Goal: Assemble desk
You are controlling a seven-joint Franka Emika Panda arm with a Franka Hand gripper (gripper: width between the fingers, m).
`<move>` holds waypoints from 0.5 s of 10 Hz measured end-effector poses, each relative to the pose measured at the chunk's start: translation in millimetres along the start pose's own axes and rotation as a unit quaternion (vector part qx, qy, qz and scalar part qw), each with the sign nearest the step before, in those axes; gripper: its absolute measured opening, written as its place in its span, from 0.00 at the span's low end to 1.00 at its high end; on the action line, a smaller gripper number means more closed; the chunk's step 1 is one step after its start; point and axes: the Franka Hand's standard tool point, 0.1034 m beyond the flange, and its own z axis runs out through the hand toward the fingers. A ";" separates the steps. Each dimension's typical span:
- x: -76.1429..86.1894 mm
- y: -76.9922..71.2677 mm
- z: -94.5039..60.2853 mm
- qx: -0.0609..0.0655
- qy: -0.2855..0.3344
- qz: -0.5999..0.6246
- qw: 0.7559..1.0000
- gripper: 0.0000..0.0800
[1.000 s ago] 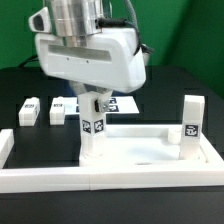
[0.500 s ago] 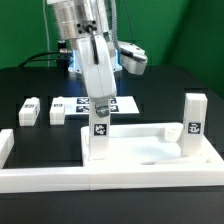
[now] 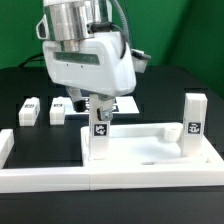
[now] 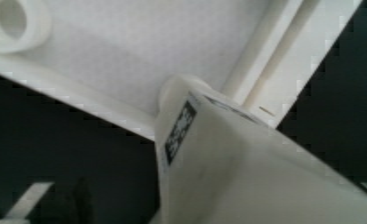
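Observation:
The desk's tabletop panel lies rim up inside the border rails. One white tagged leg stands upright at its corner on the exterior view's left, another leg at the right corner. My gripper hangs straight over the left leg, its dark fingers on either side of the leg's top and a little off it, open. In the wrist view that leg fills the space below the camera, standing on the panel; the fingers themselves show at the bottom left and right there.
Two loose legs lie on the black table at the exterior view's left. The marker board lies behind the gripper, partly hidden. White border rails run along the front and left of the panel.
Half a second ago the hand was turned edge-on around the left leg; now it faces broadside again and its fingers have spread off the leg. The leg stays upright.

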 end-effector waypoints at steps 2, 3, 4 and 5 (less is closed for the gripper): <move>1.0 2.7 2.6 -0.002 -0.001 -0.062 0.998 0.81; 1.1 2.7 2.5 -0.002 -0.001 -0.104 0.995 0.81; 0.8 2.6 2.7 -0.002 -0.001 -0.121 0.993 0.81; 1.9 -1.7 2.0 -0.009 0.015 -0.232 0.972 0.81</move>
